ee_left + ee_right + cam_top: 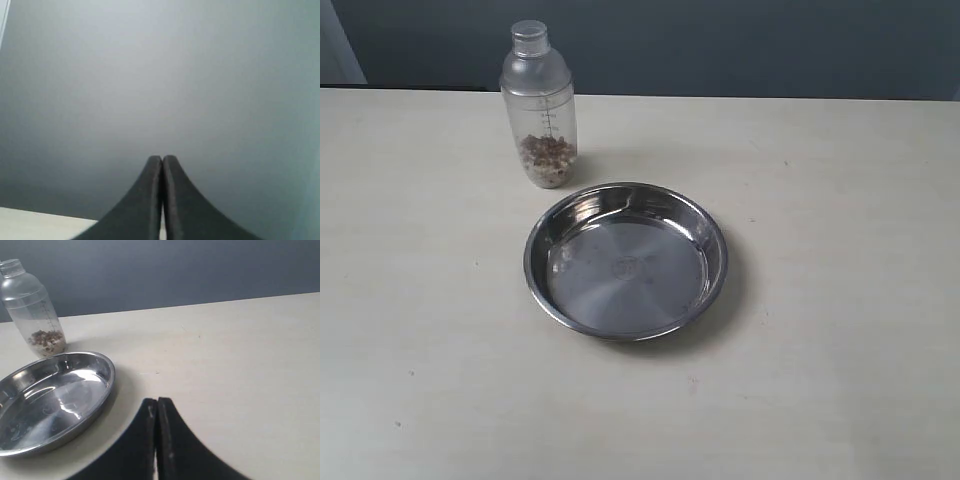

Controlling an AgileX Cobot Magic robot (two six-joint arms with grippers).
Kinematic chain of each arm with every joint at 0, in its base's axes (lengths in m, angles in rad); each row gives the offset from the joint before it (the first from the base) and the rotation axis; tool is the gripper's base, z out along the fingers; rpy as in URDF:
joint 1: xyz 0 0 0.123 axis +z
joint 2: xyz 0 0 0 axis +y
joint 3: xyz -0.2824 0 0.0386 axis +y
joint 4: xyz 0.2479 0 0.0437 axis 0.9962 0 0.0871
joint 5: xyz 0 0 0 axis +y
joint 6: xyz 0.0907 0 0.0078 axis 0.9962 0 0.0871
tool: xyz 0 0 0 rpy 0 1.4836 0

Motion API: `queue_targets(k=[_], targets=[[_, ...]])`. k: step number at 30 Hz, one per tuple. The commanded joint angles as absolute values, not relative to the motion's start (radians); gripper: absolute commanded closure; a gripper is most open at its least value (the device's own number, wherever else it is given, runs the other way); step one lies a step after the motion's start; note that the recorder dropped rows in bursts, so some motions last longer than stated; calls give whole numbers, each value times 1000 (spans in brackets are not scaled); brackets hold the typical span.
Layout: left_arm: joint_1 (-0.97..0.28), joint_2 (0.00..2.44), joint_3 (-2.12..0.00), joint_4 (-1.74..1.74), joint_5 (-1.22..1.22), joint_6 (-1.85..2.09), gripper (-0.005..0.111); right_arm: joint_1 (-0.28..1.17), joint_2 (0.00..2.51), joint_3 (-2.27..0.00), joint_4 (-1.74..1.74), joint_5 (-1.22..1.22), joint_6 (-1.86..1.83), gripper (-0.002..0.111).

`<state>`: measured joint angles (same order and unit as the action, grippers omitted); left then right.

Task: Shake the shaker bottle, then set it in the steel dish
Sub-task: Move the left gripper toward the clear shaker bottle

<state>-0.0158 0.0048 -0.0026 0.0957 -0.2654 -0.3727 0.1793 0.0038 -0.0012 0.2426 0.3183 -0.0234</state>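
The shaker bottle stands upright on the table behind the steel dish, a short gap apart from its rim. It is frosted clear plastic with brownish granules at the bottom. The right wrist view also shows the shaker bottle and the steel dish, which holds nothing. My right gripper is shut with nothing in it, well above the table. My left gripper is shut too, facing a grey wall; neither task thing shows there. Neither gripper appears in the exterior view.
The pale table stretches around the dish on all sides. A dark grey-blue wall runs behind the table's far edge. A strip of table shows in the left wrist view.
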Motion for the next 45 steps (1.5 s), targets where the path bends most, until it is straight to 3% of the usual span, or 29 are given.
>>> queue_targets(k=[1,11,15,20,27,30,35,37,40,45], targets=[[-12,0,0,81,-299,-634,106,181,0,0,241,308,-26,109],[-10,0,0,87,-323,-711,106,181,0,0,241,308,-26,109],[-10,24,-52,-26,-506,-469,106,181,0,0,241,308,-26,109],[-10,264,-287,-83,-480,-209,106,181,0,0,241,308,-26,109],[-10,697,-528,252,-528,-269,105,181,0,0,241,308,-26,109],[-10,836,-550,267,-585,-352,90,181,0,0,241,308,-26,109],[-10,1032,-552,330,-632,-387,38,181,0,0,241,308,-26,109],[-10,1101,-552,326,-632,-385,23,181,0,0,241,308,-26,109],[-10,1208,-552,325,-634,-385,15,181,0,0,241,308,-26,109],[-10,1366,-552,325,-720,-385,14,181,0,0,241,308,-26,109]])
